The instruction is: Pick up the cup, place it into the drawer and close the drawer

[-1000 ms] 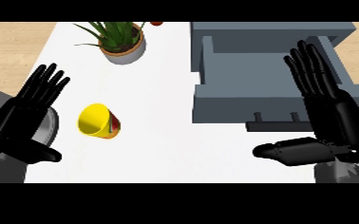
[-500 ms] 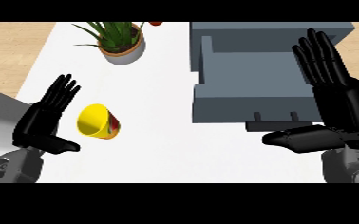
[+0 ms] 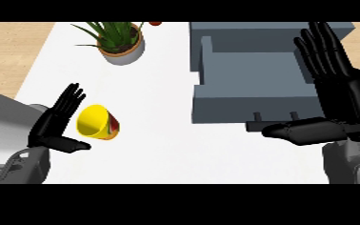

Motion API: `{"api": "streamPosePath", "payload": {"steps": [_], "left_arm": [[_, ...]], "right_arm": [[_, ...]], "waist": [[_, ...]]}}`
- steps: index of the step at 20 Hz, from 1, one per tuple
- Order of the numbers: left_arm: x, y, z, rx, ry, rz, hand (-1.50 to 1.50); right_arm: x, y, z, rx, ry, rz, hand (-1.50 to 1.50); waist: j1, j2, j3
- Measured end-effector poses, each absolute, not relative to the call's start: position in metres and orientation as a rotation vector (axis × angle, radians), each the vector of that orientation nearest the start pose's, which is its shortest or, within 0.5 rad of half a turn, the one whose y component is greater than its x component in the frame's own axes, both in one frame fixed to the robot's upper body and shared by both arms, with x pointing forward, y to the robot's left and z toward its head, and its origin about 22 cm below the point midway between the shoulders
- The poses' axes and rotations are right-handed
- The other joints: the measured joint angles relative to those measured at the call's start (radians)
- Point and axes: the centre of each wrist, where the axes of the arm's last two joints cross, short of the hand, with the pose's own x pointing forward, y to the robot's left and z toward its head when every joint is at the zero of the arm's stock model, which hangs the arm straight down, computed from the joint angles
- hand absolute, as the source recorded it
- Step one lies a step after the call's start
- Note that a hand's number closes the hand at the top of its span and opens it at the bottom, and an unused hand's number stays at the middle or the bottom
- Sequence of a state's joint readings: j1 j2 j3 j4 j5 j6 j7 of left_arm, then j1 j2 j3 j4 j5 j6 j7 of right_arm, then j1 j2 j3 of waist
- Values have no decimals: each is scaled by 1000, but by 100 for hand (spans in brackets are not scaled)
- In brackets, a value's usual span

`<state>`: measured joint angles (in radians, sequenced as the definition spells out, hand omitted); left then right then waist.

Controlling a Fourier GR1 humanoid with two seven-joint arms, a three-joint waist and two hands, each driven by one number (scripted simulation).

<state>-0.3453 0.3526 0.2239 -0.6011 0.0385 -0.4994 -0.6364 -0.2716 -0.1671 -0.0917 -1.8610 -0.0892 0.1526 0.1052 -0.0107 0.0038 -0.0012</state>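
Left hand (image 3: 51, 127) is low beside the counter's edge, black fingers straight and close together, slanting up and away, thumb stuck out to the side beneath them. It is open and holds nothing. The yellow cup with a red-brown band (image 3: 96, 122) stands upright just off that hand's palm side, above the thumb, its mouth facing up. Whether the fingers touch its rim, I cannot tell. The cup sits on the white counter top (image 3: 155, 100), well short of the open grey box-shaped drawer (image 3: 246, 76), which lies far off to the left hand's inner side.

Over to the right hand (image 3: 339, 102). It stands edge-on with long straight fingers pointing away, spread a little at the tips and open. The fingers overlap the drawer's far side wall. The thumb reaches inward across the drawer's front, just below its face. Its grey forearm (image 3: 345, 162) comes up from the lower edge.

Beyond the left hand's fingertips, well apart, stands a green spiky plant in a round pale pot (image 3: 119, 43).
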Motion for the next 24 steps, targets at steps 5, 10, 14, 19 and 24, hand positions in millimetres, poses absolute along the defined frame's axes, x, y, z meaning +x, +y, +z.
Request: {"api": "streamPosePath", "payload": {"steps": [5,10,14,19,24], "left_arm": [[273,377,-103,-136,-1563,-129,-150],[261,374,-118,-113,-1560,-129,-150],[259,370,-124,-108,-1573,-129,-150],[263,366,-124,-109,-1592,-134,-150],[267,348,-130,-131,-1602,-148,-150]], "right_arm": [[273,-252,145,71,-2006,262,-150],[271,-254,145,72,-2006,269,-150],[271,-252,149,78,-2009,270,-150],[274,-250,150,82,-2005,281,-150],[275,-252,152,75,-1999,280,-150]], "waist": [[-7,3,-1],[-13,5,-2],[-16,7,-3],[-22,11,-4],[-24,10,-4]]}}
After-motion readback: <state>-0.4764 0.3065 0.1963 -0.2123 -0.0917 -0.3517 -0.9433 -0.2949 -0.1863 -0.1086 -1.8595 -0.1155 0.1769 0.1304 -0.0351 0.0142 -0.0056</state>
